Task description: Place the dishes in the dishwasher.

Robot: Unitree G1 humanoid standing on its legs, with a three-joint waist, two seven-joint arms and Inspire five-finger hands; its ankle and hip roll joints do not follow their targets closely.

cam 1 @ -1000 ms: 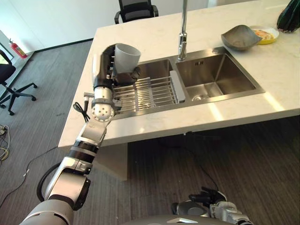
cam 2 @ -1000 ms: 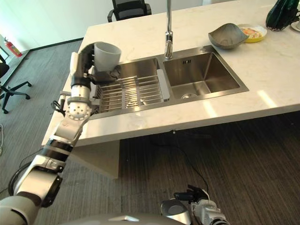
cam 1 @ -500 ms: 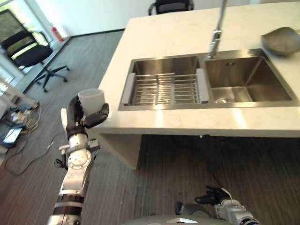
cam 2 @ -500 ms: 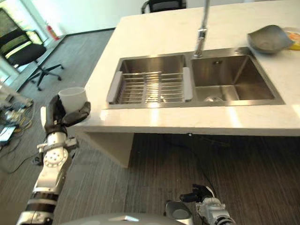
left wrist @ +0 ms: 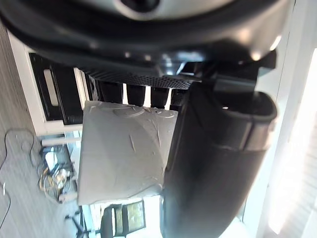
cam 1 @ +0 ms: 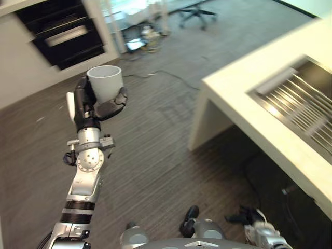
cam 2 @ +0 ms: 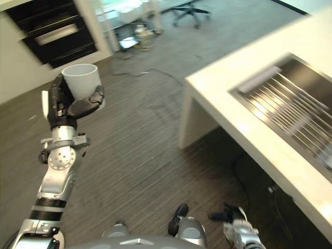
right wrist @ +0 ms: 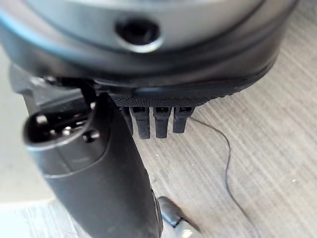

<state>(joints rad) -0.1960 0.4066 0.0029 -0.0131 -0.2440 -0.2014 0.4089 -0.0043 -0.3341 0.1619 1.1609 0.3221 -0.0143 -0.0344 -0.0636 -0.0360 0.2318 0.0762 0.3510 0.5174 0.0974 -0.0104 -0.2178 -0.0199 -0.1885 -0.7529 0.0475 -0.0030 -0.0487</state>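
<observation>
Camera has swung left since half a second ago: sink and counter slid to the right edge, a dark built-in appliance came in at top left. Left hand keeps its grip on the cup, as before.

Left eye view: left arm raised over the wood-grain floor. Cup upright, white, mouth up, fingers curled behind it, thumb wrapped across the front low on the wall. Cup sits well apart from the counter and from the dark built-in appliance at top left. Sink rack at right, blurred. Office chair at top. Right hand low by the bottom edge, well above the floor.

Right eye view: same scene. Cup in the left hand, between the appliance and the counter.

Left wrist view: cup pressed against the palm, thumb closed along its side, fingers behind it.

Right wrist view: right hand over the floor, fingers in a close row, straight, holding nothing; thumb beside them.
</observation>
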